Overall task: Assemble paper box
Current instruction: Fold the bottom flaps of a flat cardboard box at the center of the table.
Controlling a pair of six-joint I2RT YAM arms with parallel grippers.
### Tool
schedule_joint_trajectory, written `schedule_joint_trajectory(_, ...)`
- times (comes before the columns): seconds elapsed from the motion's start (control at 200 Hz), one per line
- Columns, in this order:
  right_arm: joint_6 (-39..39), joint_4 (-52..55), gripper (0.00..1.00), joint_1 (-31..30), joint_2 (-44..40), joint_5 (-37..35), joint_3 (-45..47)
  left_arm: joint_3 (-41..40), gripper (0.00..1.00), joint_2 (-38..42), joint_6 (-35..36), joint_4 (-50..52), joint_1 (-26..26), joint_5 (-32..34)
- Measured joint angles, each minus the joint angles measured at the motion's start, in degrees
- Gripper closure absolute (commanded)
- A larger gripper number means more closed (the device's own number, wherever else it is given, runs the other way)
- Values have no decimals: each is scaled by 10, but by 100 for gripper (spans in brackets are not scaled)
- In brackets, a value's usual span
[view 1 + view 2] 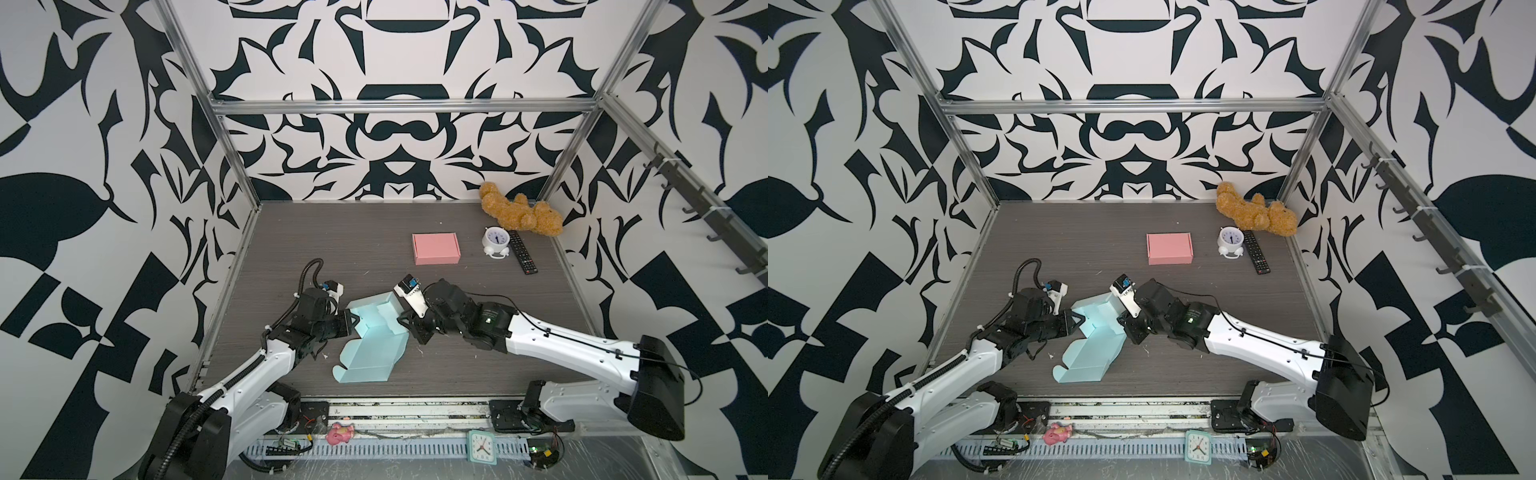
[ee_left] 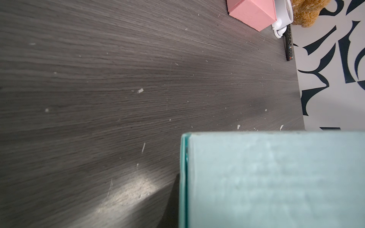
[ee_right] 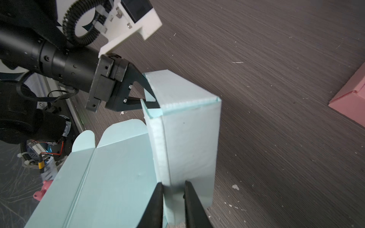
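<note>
The light blue paper box [image 1: 374,328] [image 1: 1096,332] sits at the table's middle front, its walls partly raised and its lid panel [image 1: 365,361] lying flat toward the front edge. My left gripper [image 1: 353,322] [image 1: 1077,322] is shut on the box's left wall; in the right wrist view its tips [image 3: 153,100] pinch that wall's top corner. My right gripper [image 1: 403,322] [image 1: 1123,322] [image 3: 172,189] is shut on the upright right wall [image 3: 191,138], one finger on each side. The same blue wall [image 2: 276,177] fills the left wrist view's corner.
A closed pink box [image 1: 436,248] lies behind the blue one. At the back right are a white alarm clock [image 1: 496,241], a black remote [image 1: 523,251] and a brown teddy bear [image 1: 519,212]. A pink toy [image 1: 340,433] and a teal clock [image 1: 482,446] lie on the front rail.
</note>
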State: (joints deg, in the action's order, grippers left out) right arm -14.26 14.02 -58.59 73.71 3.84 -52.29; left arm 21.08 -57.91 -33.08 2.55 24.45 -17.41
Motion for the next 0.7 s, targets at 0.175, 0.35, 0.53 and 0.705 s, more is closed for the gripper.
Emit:
schedule_joint_trajectory(0.175,-7,21,74,-16,37,-33,-30,0,96,0,-2,3,0,27)
schedule_joint_trajectory(0.35,-17,35,69,-27,64,-63,-54,0,96,13,-11,16,5,61)
schedule_joint_trajectory(0.53,-25,60,68,-36,86,-92,-76,0,97,32,-30,36,34,112)
schedule_joint_trajectory(0.705,-28,85,69,-50,116,-139,-101,0,97,52,-54,65,61,159)
